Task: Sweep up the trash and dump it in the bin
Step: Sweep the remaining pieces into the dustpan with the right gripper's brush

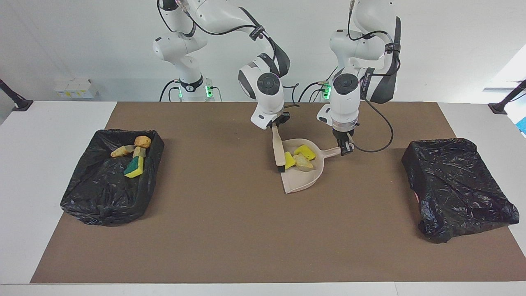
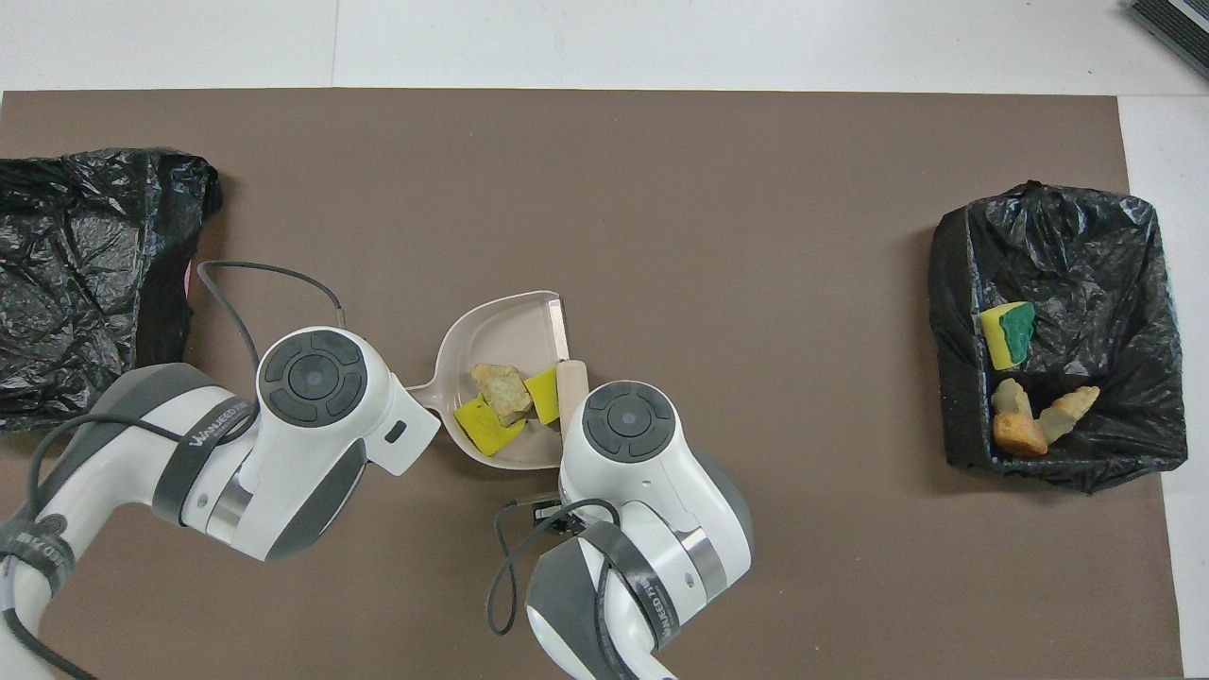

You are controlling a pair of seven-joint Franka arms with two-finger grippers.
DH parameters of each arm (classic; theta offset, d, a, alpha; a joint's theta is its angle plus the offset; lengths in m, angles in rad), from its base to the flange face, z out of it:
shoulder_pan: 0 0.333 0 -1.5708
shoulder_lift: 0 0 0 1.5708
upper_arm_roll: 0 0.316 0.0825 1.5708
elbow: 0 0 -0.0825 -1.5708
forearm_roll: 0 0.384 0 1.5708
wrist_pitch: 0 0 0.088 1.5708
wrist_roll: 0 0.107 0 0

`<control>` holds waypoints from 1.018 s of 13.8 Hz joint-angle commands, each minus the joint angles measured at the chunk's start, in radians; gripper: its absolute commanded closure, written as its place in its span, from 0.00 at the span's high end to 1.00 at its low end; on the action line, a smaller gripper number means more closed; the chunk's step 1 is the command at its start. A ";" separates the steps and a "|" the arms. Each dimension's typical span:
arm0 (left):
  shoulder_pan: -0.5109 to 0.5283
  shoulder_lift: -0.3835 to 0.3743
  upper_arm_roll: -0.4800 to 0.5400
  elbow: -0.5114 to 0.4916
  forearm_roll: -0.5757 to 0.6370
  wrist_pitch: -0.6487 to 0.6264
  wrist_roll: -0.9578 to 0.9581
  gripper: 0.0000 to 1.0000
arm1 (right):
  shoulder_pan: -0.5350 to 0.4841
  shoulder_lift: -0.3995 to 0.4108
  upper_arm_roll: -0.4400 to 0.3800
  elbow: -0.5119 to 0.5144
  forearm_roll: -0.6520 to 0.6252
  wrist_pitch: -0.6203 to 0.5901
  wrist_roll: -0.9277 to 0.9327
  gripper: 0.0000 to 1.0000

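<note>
You see the right hand (image 1: 278,123) clamped on the beige black-bristled brush (image 1: 278,148) at the beige plastic dustpan (image 1: 302,179), whose handle the left hand (image 1: 346,149) grips, three trash bits (image 1: 299,157) lying inside.

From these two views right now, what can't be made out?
- Right end effector: overhead view, hidden under its own wrist; the same goes for most of the brush.
- Left end effector: overhead view, covered by its wrist, so its hold on the dustpan handle shows only in the facing view.
- Covered bin at the left arm's end: the black bag hides any contents in both views, and the frame edge cuts it in the overhead view.
</note>
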 commanded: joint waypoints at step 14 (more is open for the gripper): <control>0.010 -0.008 0.009 -0.013 0.011 0.039 0.097 0.00 | -0.065 -0.071 0.003 -0.034 0.022 -0.042 -0.005 0.00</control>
